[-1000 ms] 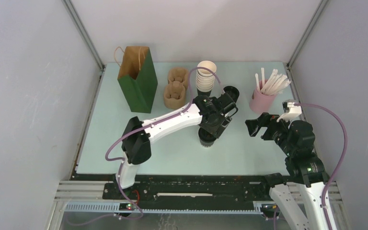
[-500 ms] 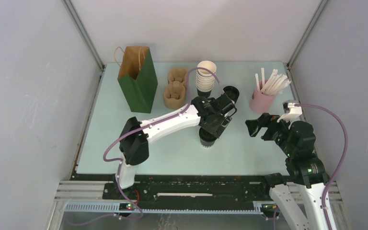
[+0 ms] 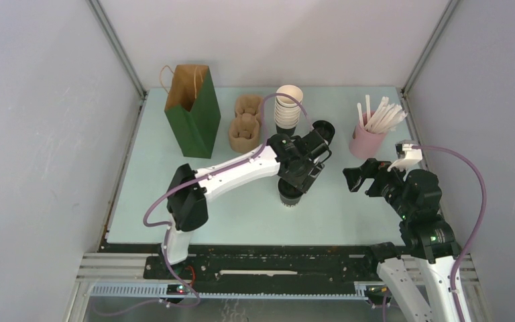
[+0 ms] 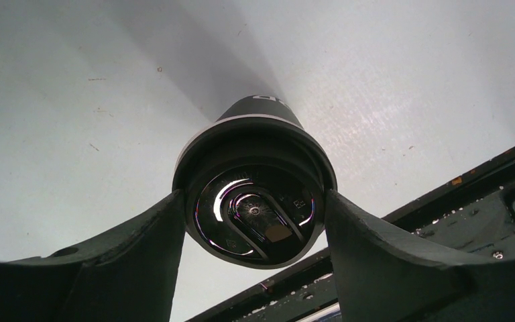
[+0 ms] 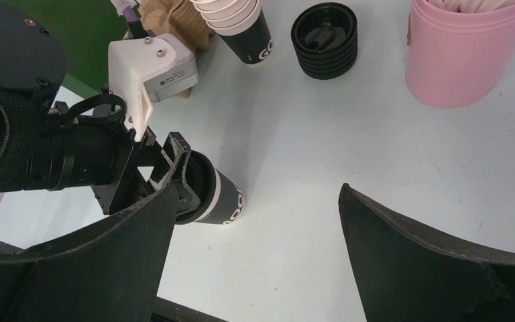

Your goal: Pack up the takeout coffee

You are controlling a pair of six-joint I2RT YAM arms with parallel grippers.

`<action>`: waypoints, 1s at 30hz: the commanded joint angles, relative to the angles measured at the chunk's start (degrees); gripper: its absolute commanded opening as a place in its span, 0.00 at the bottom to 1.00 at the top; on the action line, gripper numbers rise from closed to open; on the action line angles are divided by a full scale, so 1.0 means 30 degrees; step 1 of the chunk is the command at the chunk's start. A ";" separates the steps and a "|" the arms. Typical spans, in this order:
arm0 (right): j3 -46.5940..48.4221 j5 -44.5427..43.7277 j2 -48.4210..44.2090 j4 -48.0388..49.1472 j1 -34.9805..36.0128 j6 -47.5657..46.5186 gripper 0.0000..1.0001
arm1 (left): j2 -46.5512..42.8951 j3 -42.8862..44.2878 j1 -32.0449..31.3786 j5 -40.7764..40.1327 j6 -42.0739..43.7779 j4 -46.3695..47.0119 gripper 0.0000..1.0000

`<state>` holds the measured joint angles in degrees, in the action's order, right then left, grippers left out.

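Right of the green bag [image 3: 191,111] and nearer the arm bases, the coffee cup [image 5: 222,201] is stood upright on the table [image 3: 154,174]. It is clasped at the lid [image 4: 253,168] by the left gripper [image 4: 255,225], with a finger touching each side. The paper wall is judged light and crushable and the plastic lid slippery, so a gentle hold just under the rim is advised. The right gripper [image 5: 256,191] is spread wide and empty. The bag's mouth is open, but its contents cannot be seen. Farther right of the bag, white sticks [image 3: 379,114] are held in a pink tub [image 3: 365,142].
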<state>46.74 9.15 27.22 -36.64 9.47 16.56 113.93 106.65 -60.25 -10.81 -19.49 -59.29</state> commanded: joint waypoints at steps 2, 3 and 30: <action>-0.0082 0.0247 0.0115 0.0492 0.0035 -0.0363 1.00 | -0.0953 0.1184 -0.0073 -0.0210 -0.0137 -0.0364 0.78; -0.0082 0.0274 0.0142 0.0495 0.0035 -0.0363 1.00 | -0.0997 0.1202 -0.0051 -0.0144 -0.0127 -0.0339 0.80; -0.0082 0.2188 0.1347 0.0917 0.0094 0.0046 1.00 | -1.1344 -0.5136 0.1091 0.1359 -0.2042 0.2686 0.92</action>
<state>46.74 10.85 29.04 -36.36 9.52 16.60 91.05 100.88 -59.94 -11.51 -21.39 -57.54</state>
